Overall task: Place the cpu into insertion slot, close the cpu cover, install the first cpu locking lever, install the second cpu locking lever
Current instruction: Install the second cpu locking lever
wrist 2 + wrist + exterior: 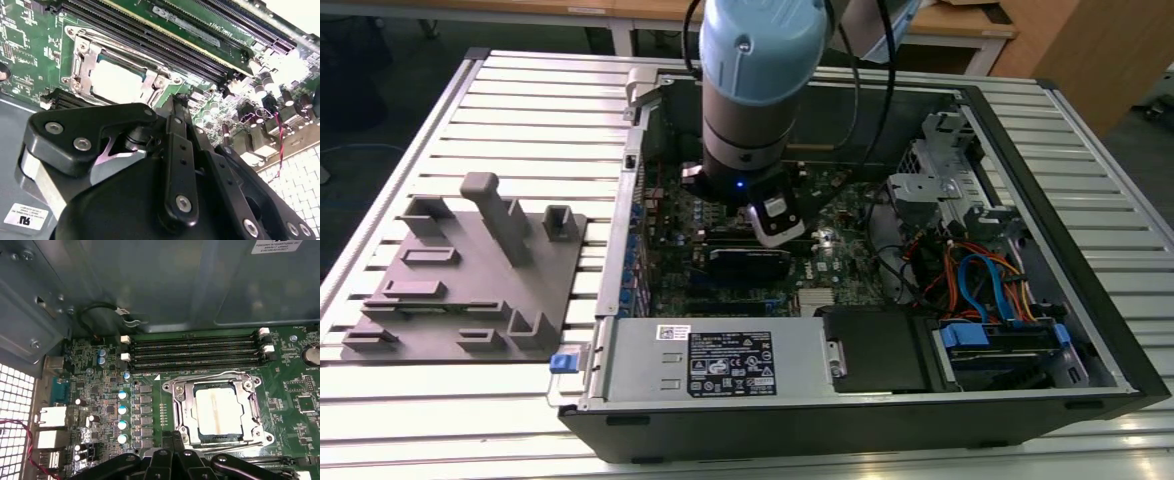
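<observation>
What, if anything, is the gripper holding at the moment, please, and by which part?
It is holding nothing. The gripper hangs close beside the insertion slot, where the cpu already sits under the closed cpu cover.

Even room light; glare whitens the cpu, near pincer blurred.

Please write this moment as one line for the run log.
cpu: seated in insertion slot | cpu cover: closed over it | gripper: beside the socket, holding nothing
</observation>
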Controlling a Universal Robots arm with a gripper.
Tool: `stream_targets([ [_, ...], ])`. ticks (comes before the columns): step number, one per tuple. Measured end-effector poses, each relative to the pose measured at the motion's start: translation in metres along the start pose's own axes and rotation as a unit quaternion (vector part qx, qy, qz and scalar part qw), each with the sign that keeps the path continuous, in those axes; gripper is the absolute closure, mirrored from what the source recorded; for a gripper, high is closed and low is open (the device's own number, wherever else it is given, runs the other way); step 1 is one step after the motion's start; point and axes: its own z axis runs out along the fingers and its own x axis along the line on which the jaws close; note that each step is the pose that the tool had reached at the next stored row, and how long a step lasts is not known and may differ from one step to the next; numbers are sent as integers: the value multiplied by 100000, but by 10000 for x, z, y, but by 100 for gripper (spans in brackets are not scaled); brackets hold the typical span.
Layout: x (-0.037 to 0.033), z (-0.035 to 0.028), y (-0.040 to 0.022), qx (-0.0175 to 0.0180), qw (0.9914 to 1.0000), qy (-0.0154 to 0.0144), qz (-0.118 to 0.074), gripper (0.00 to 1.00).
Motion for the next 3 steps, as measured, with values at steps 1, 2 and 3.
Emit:
stream_targets([
  [1,0,-1,1,-1,100000,-1,-2,90],
  [2,0,-2,1,2,100000,-1,-1,90],
  [3,0,-2,1,5,100000,1,0,90],
])
